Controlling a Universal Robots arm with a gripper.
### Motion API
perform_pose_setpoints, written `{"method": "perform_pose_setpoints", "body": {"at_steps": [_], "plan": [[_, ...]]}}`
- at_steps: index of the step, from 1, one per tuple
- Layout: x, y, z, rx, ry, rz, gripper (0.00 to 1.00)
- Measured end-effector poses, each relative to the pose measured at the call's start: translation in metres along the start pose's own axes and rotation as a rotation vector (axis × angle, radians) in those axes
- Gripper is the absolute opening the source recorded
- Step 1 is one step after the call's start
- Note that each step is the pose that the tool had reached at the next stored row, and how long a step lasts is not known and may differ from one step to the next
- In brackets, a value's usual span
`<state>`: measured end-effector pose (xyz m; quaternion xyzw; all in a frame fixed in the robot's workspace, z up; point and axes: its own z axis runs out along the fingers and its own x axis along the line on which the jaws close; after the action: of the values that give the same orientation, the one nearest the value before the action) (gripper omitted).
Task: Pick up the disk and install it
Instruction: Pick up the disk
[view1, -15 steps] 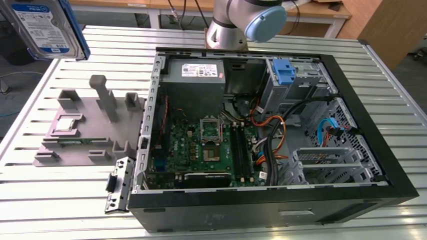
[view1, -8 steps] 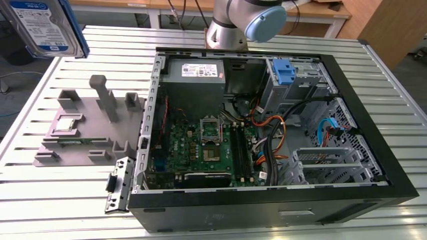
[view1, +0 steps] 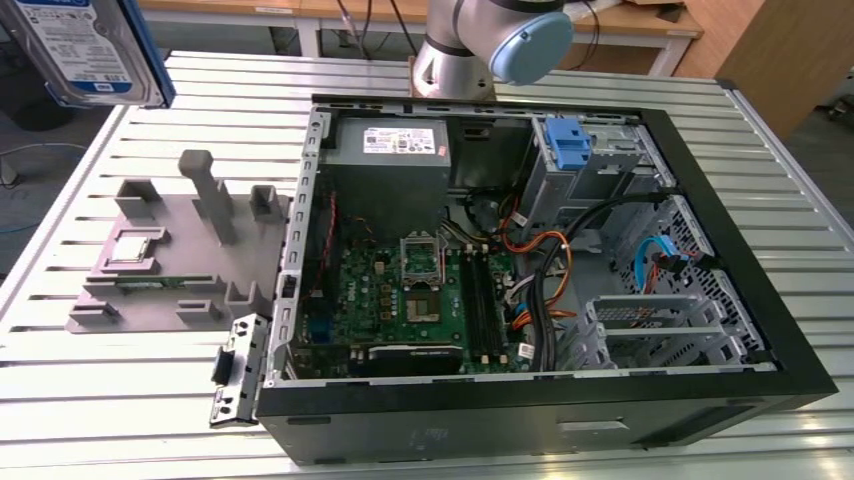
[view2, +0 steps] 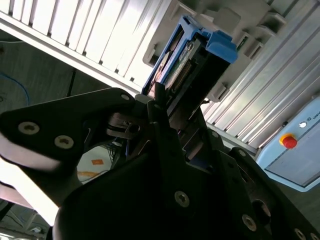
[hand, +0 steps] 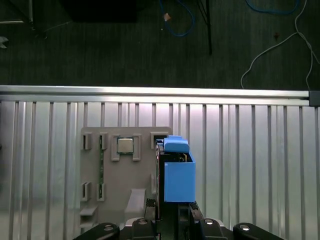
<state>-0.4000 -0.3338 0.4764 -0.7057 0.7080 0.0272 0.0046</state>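
Note:
The disk (view1: 87, 50) hangs high above the table at the exterior view's far upper left, with its white-and-blue label facing the camera. In both wrist views my gripper (view2: 172, 107) is shut on it, and the blue rails (view2: 220, 46) stick out past the fingers. In the first wrist view the disk (hand: 177, 175) stands on edge in the gripper (hand: 172, 215). Below it lies the edge of the grey fixture (hand: 125, 175).
The open computer case (view1: 747, 300) lies on the slatted metal table (view1: 80, 420). In it are a grey power-supply box (view1: 387, 150) and a blue bracket (view1: 567, 145) at a drive bay. The grey fixture (view1: 174, 260) holds a chip (view1: 134, 250). A metal bracket (view1: 234, 370) lies by the case.

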Motion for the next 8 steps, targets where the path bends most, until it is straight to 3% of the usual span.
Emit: {"method": "perform_pose_setpoints", "body": {"at_steps": [8], "plan": [[-0.0006,0.0004,-0.0132,0.0000,0.0000,0.000,0.35]]}}
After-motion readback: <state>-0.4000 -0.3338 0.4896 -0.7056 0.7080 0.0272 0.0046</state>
